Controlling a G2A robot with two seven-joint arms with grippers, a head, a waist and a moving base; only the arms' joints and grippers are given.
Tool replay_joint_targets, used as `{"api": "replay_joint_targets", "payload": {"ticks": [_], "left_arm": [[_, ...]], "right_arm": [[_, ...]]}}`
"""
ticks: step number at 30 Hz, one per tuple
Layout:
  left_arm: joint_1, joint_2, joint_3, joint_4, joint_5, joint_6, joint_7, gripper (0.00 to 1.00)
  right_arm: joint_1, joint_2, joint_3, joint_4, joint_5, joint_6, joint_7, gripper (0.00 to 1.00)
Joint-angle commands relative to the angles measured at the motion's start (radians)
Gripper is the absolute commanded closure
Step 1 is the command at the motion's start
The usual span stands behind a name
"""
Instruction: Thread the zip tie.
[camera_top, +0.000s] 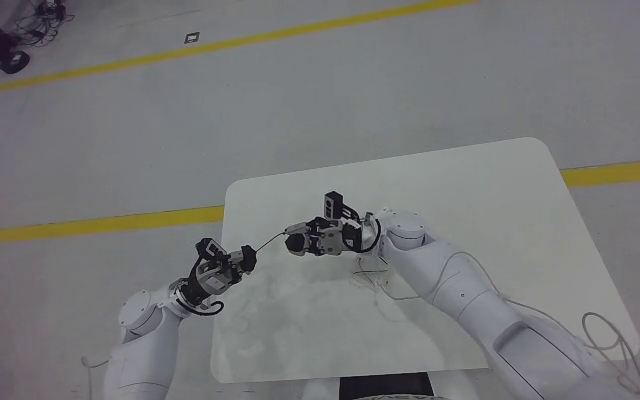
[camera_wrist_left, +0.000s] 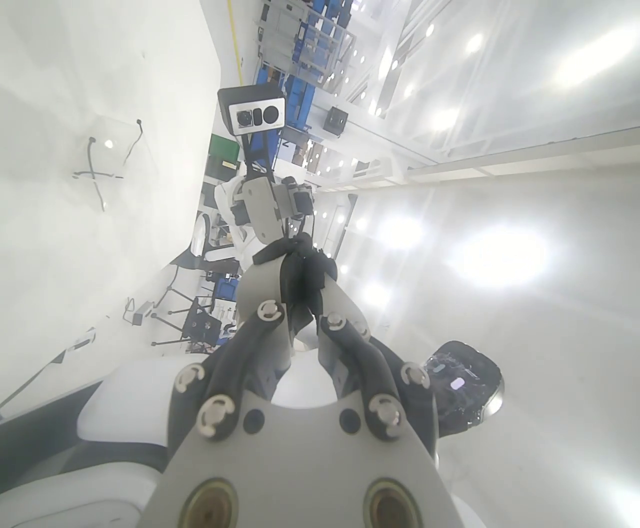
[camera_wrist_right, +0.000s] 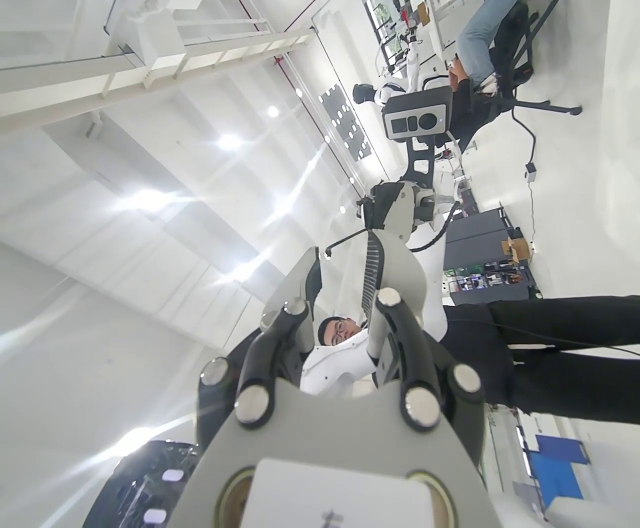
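From above you see the zip tie (camera_top: 270, 241) held over the worktop (camera_top: 480, 220), left gripper (camera_top: 248, 256) at eight o'clock of the right gripper (camera_top: 295, 242); the left wrist view shows its jaws clamped on the tie, the right wrist view shows jaws parted beside the tip.

Over the table (camera_top: 500, 200) near its left edge, the left gripper (camera_top: 245, 258) and right gripper (camera_top: 296, 242) face each other, near but apart. A thin zip tie (camera_top: 268, 241) runs between them. Loose ties (camera_top: 363, 280) lie mid-table.
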Motion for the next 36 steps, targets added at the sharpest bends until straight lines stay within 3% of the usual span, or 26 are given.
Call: {"api": "replay_joint_targets", "payload": {"ticks": [1, 11, 24, 31, 32, 33, 34, 35, 36], "left_arm": [[0.0, 0.0, 0.0, 0.0, 0.0, 0.0, 0.0, 1.0], [0.0, 0.0, 0.0, 0.0, 0.0, 0.0, 0.0, 1.0], [0.0, 0.0, 0.0, 0.0, 0.0, 0.0, 0.0, 1.0], [0.0, 0.0, 0.0, 0.0, 0.0, 0.0, 0.0, 1.0], [0.0, 0.0, 0.0, 0.0, 0.0, 0.0, 0.0, 0.85], [0.0, 0.0, 0.0, 0.0, 0.0, 0.0, 0.0, 0.58], [0.0, 0.0, 0.0, 0.0, 0.0, 0.0, 0.0, 0.16], [-0.002, -0.001, 0.005, -0.004, -0.007, -0.001, 0.021, 0.0], [-0.002, -0.003, 0.01, -0.01, -0.016, -0.002, 0.033, 0.0]], "right_arm": [[0.001, 0.0, -0.001, -0.005, -0.002, 0.0, 0.0, 0.79], [0.016, -0.002, -0.013, -0.012, -0.012, 0.005, -0.006, 0.83], [0.038, -0.007, -0.028, 0.004, -0.022, 0.004, -0.011, 1.0], [0.035, -0.006, -0.033, -0.004, -0.046, -0.009, -0.027, 1.0], [0.034, -0.005, -0.033, -0.007, -0.05, -0.01, -0.03, 1.0], [0.032, -0.004, -0.032, -0.01, -0.055, -0.011, -0.037, 1.0], [0.027, -0.003, -0.031, -0.016, -0.058, -0.013, -0.043, 1.0], [0.022, -0.001, -0.028, -0.02, -0.056, -0.016, -0.052, 1.0], [0.017, 0.0, -0.025, -0.025, -0.056, -0.017, -0.059, 1.0]]}}
